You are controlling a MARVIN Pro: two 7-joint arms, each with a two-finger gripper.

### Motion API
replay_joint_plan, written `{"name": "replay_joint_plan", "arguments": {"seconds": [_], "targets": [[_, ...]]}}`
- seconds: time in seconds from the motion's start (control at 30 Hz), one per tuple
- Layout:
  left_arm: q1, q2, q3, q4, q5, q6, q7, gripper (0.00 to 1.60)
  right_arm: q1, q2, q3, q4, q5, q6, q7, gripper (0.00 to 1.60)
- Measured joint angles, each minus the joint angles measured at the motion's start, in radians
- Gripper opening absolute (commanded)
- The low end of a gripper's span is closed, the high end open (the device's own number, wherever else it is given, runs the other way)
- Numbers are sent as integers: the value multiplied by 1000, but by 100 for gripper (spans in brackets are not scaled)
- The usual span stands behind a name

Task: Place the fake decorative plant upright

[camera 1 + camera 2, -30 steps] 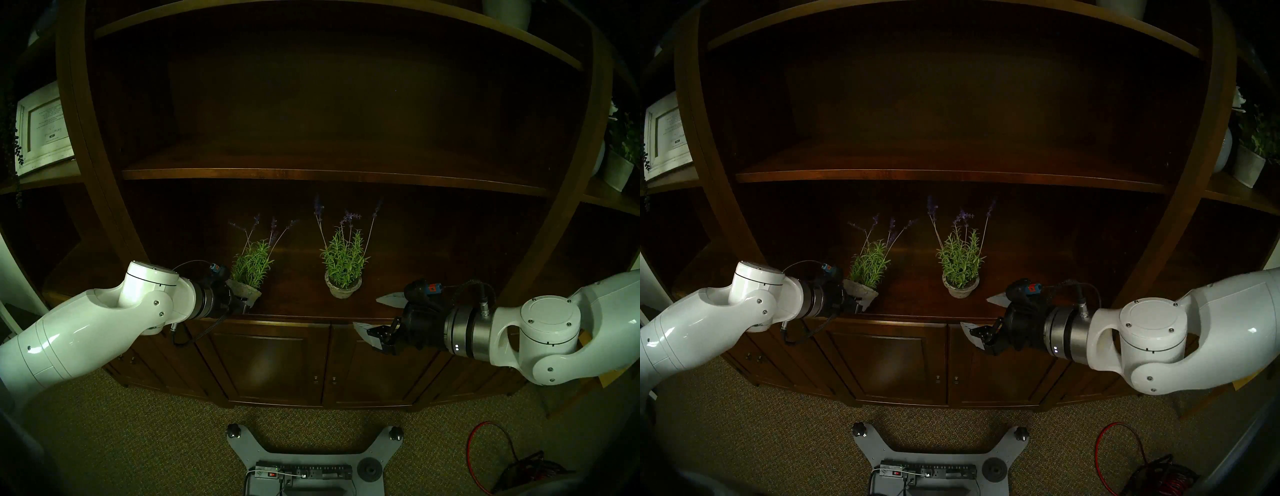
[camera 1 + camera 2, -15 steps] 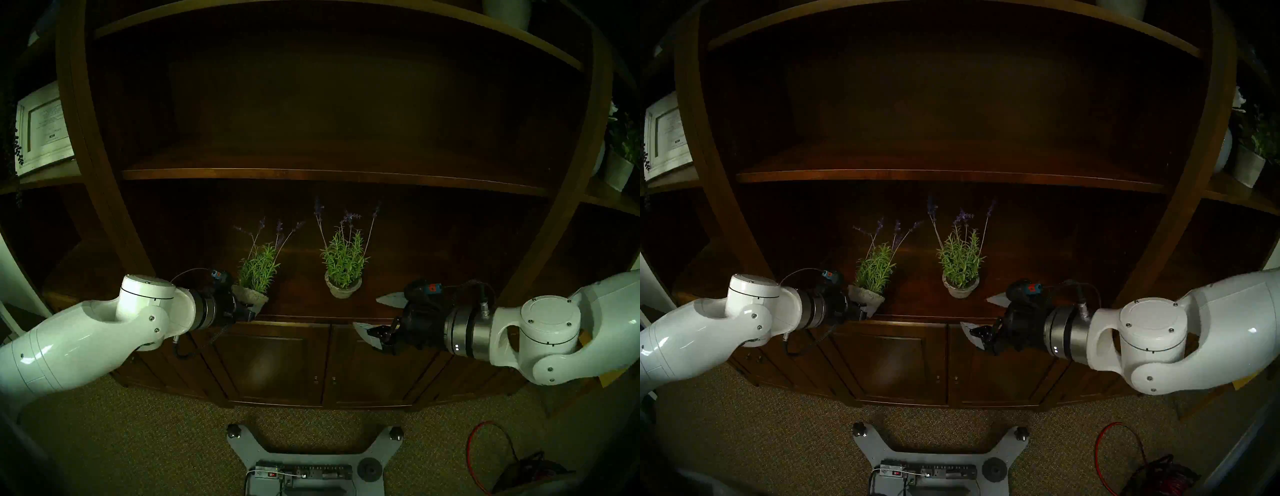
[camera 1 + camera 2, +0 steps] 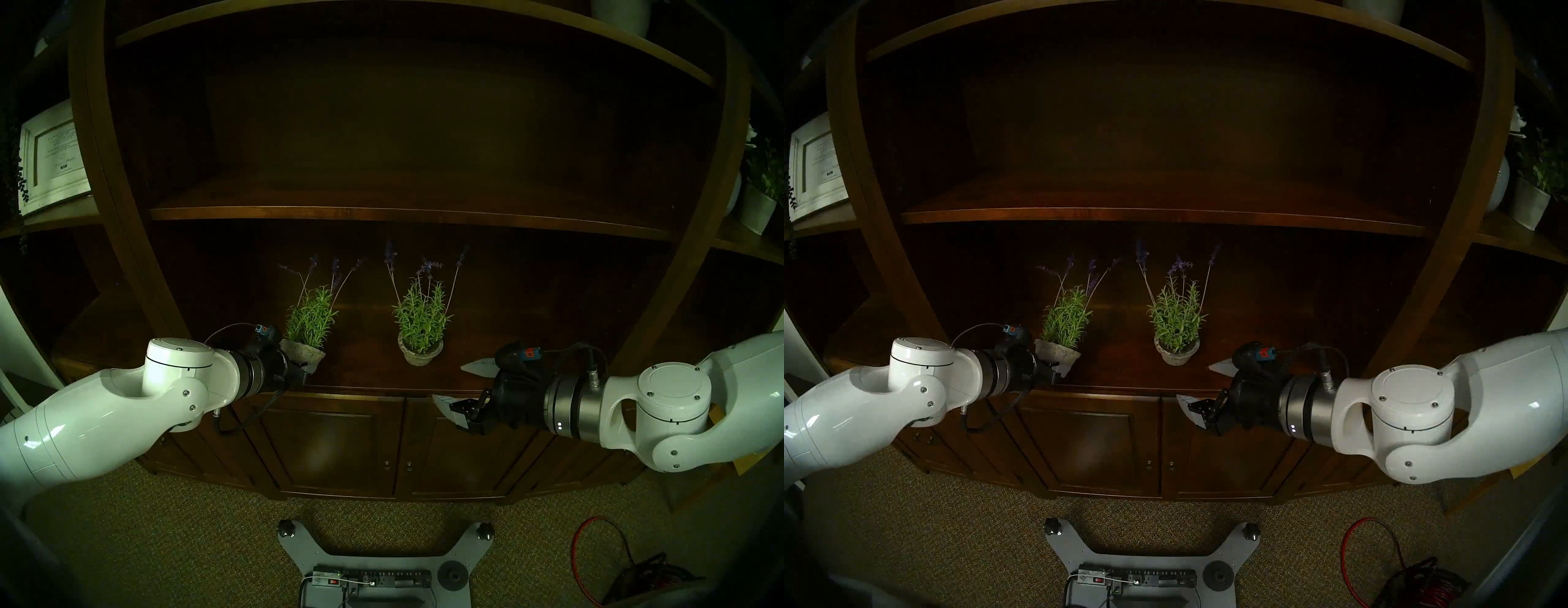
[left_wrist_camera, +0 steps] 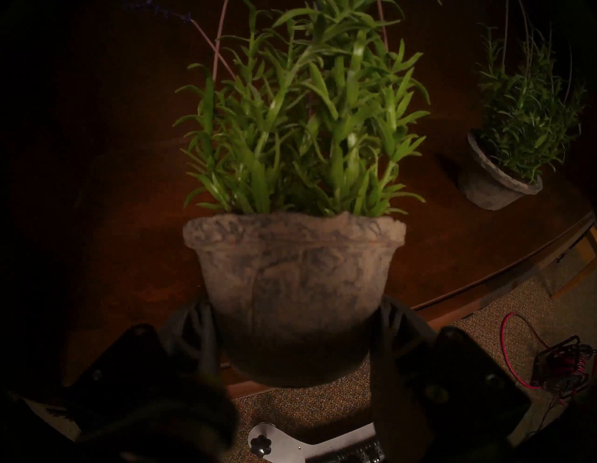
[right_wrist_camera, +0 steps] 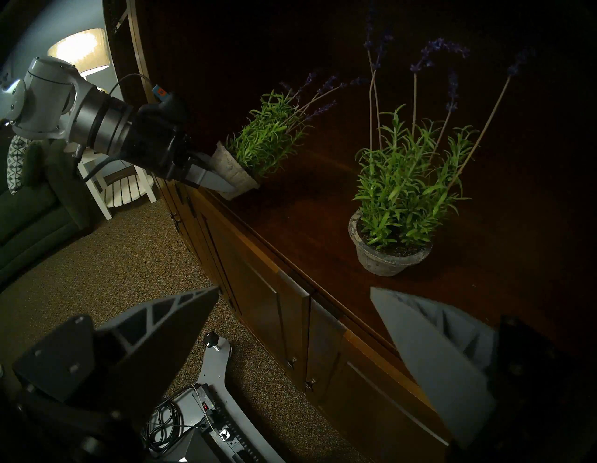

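The held potted plant (image 3: 306, 335) hangs tilted over the cabinet top's (image 3: 530, 339) front edge, left of the standing plant (image 3: 421, 329).

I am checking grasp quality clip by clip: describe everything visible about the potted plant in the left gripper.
The held plant is a fake lavender: dense green needle-like sprigs, thin pale stems tipped with purple flower spikes, set in a rough, mottled grey stone-look pot with a flared rim. The left gripper is shut on the pot's lower body, one finger on each side. It tilts toward the shelf's back, above the front edge of the wooden shelf; whether its base touches is unclear.
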Motion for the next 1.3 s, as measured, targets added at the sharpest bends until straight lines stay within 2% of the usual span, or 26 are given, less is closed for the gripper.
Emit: {"name": "replay_joint_plan", "arguments": {"seconds": [0.4, 0.9, 1.3], "targets": [[1, -75, 46, 95, 158, -133, -64, 0, 0, 0, 0, 0, 0, 0, 0, 160], [37, -154, 96, 136, 358, -327, -107, 0, 0, 1, 0, 0, 0, 0, 0, 160], [81, -174, 120, 191, 405, -431, -129, 0, 0, 1, 0, 0, 0, 0, 0, 160]]}}
